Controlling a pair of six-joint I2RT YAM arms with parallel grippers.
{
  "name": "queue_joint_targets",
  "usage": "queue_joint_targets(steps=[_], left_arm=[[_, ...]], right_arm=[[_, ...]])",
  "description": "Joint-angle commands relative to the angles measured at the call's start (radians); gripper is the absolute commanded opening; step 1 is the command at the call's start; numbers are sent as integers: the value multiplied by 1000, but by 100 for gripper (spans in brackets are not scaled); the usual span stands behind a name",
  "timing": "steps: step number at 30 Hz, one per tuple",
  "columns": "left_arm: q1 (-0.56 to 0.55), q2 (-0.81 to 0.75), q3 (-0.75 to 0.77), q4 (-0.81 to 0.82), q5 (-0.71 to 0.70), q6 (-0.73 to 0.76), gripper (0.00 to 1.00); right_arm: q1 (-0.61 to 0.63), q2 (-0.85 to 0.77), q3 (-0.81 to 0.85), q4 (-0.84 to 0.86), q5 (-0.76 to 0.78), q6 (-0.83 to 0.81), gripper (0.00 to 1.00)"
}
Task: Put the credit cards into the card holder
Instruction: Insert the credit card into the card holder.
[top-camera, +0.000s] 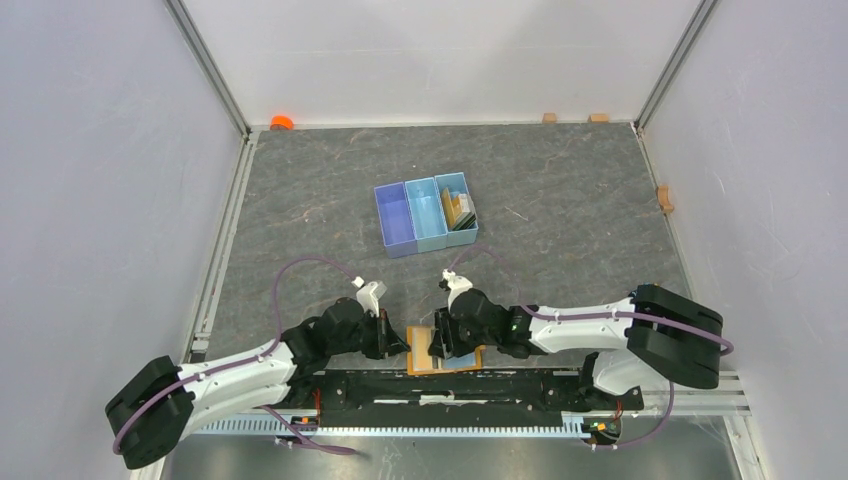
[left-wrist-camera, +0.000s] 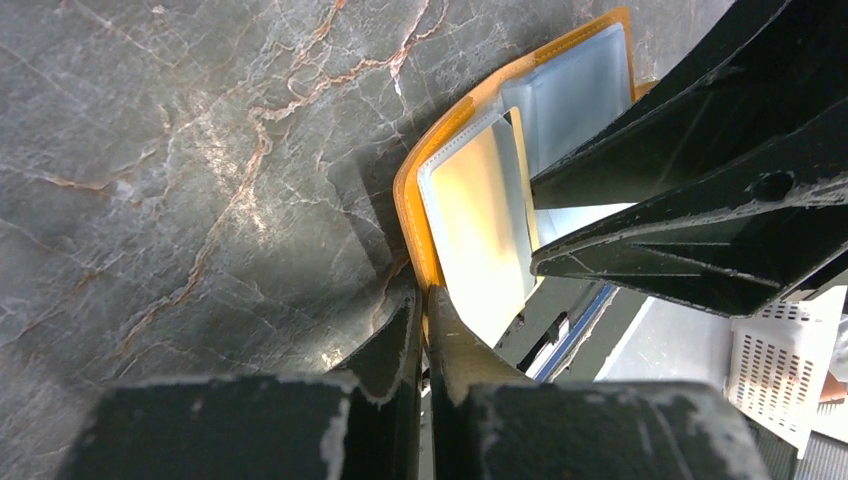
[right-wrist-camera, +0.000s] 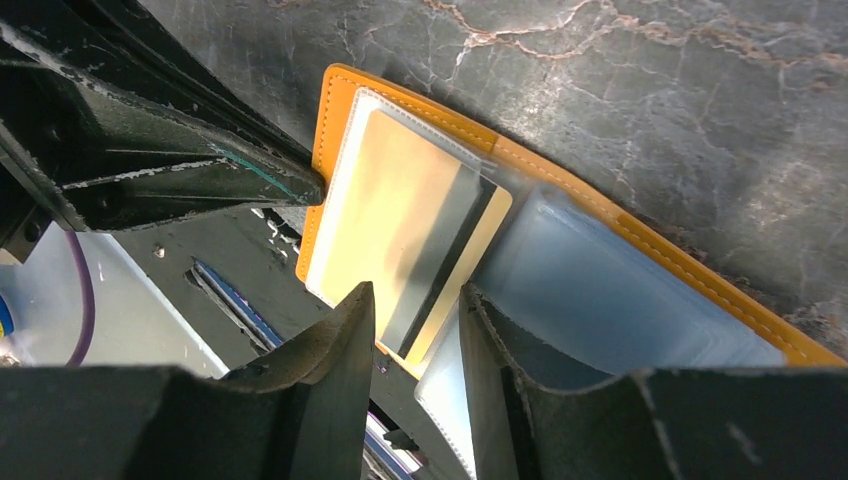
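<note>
Grey marbled tabletop (top-camera: 560, 220), white walls (top-camera: 100, 150), open orange card holder (top-camera: 418, 352)

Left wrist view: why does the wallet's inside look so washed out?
Left wrist: light glares off the gold card and the card holder's clear plastic; right wrist: the same card shows milder sheen; top external: even light, little glare.

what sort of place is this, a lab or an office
Most likely a robot lab test cell: white panels on metal posts enclose a grey stone-look table, the left arm and right arm are bolted at its near edge, and a blue tray sits mid-table.
</note>
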Motion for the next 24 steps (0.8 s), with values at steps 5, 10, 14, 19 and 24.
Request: queue_joint_targets(steps=[5, 10, 14, 19, 24], left_arm=[[0, 1, 9, 58, 16, -5, 6], [0, -4, 11, 47, 2, -10, 10], [2, -18, 13, 32, 4, -14, 29], [2, -64, 26, -6, 11, -5, 43], [2, -127, 30, -3, 25, -3, 56]], right_arm=[[32, 22, 76, -97, 80, -11, 42], [33, -28, 103, -192, 141, -45, 47], [33, -119, 119, -275, 217, -88, 53], [32, -276, 62, -316, 291, -87, 69], [30, -388, -31, -293, 259, -45, 59]])
